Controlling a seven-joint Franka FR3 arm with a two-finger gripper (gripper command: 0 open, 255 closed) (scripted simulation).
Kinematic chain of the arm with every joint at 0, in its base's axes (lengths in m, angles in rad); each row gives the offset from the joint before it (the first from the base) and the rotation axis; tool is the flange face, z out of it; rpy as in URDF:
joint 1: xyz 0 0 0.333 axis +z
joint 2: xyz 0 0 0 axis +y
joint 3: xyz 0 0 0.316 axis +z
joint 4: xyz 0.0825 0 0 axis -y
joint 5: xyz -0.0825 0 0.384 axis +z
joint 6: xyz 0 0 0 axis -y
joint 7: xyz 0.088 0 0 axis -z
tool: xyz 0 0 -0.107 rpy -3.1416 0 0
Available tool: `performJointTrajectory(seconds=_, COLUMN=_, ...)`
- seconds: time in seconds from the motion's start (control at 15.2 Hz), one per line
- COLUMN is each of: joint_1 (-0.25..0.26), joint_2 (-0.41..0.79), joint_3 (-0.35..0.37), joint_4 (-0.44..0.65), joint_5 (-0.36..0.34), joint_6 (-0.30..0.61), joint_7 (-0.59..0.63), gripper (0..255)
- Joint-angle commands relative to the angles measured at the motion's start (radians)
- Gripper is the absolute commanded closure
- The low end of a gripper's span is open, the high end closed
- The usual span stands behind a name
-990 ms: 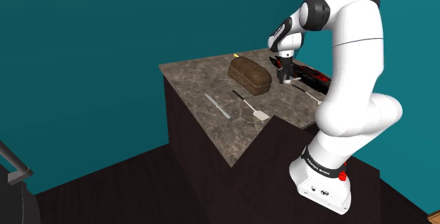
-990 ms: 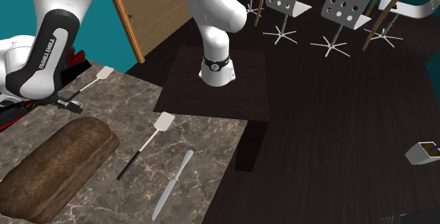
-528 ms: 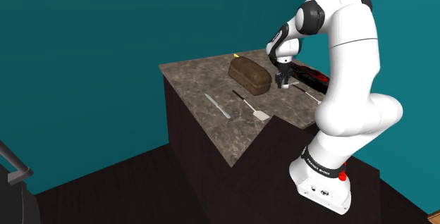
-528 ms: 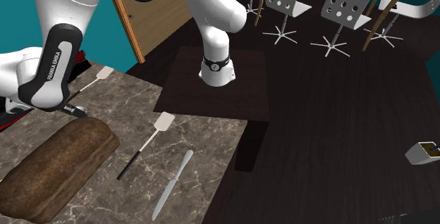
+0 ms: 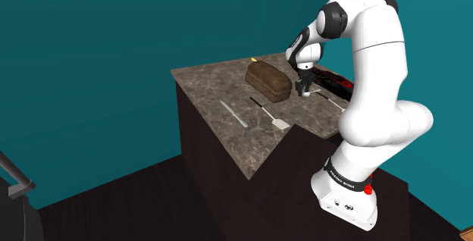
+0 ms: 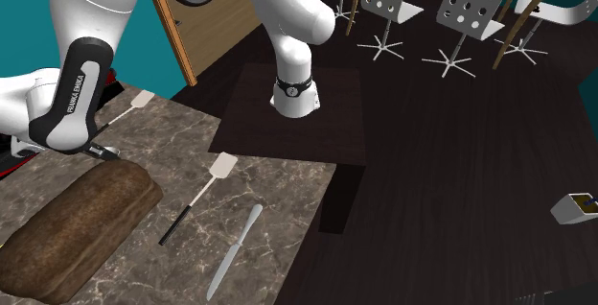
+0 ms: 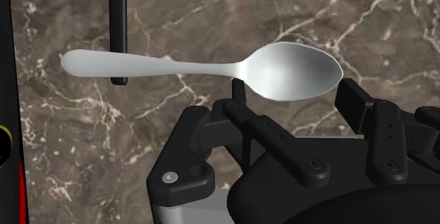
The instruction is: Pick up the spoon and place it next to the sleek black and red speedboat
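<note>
Claw point(image 7: 294, 94) narrow, clasps spoon point(image 7: 204, 66) by the bowl, low over counter point(image 7: 106, 138). Handle runs sideways from claw, toward boat point(image 5: 338, 83) just beyond. Release looks next.

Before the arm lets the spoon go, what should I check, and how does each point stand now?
1. Spoon held: ok, the jaws clasp its bowl.
2. Boat close by: ok, its red edge lies just past the spoon's handle end.
3. Spoon down on the counter: cannot tell.
4. Landing spot free: not ok, the spoon's handle crosses a spatula handle.
</note>
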Motion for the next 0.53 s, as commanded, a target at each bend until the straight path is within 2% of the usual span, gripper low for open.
performJointTrajectory(seconds=0.0, joint_1=0.0, joint_2=0.0, joint_3=0.0, joint_4=0.0, joint_5=0.0, joint_6=0.0, joint_7=0.0, gripper=255)
performJointTrajectory(seconds=0.07, joint_1=0.0, joint_2=0.0, joint_3=0.0, joint_4=0.0, joint_5=0.0, joint_6=0.0, joint_7=0.0, gripper=0)
performJointTrajectory(seconds=0.4, joint_1=0.0, joint_2=0.0, joint_3=0.0, joint_4=0.0, joint_5=0.0, joint_6=0.0, joint_7=0.0, gripper=0)
performJointTrajectory(seconds=0.46, joint_1=0.006, joint_2=-0.018, joint_3=-0.003, joint_4=0.008, joint_5=-0.004, joint_6=-0.026, joint_7=0.003, gripper=0)
